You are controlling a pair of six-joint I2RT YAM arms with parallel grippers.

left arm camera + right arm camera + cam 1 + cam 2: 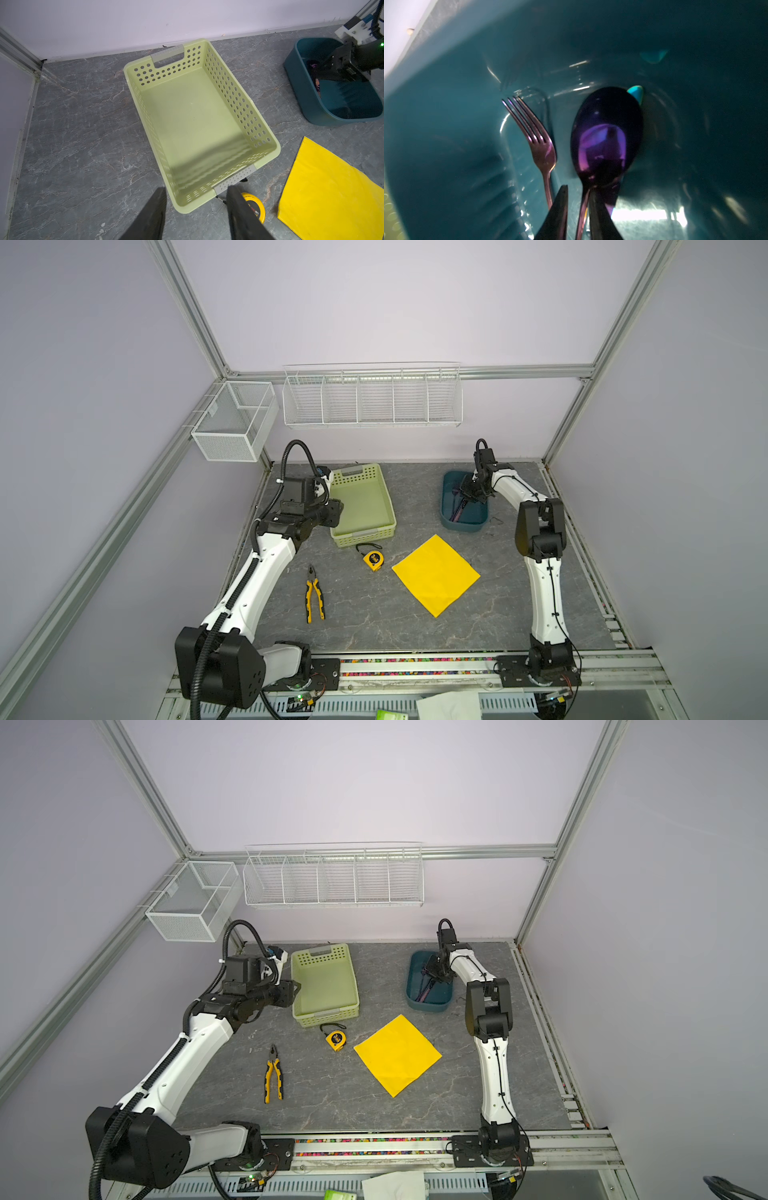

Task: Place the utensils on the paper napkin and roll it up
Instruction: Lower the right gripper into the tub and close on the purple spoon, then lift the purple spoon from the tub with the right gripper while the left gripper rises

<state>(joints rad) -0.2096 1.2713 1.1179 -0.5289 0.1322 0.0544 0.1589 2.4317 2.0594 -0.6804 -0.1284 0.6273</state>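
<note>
The dark spoon (606, 133) and fork (537, 141), both with purplish heads, lie side by side inside the teal bin (446, 104) at the back right of the table. My right gripper (579, 188) reaches down into that bin (446, 522). Its jaws stand narrow around the spoon's thin handle, which rests against one finger while a small gap shows at the other. The fork's handle lies just outside the jaws. The yellow paper napkin (435, 574) lies flat and bare in front of the bin. My left gripper (196, 188) hovers open and empty at the near corner of the green basket (268, 133).
A yellow tape measure (373, 560) and yellow-handled pliers (313, 597) lie left of the napkin. The green basket (363, 536) is at the back left. Two white wire baskets (372, 398) hang on the back and left walls, above the table.
</note>
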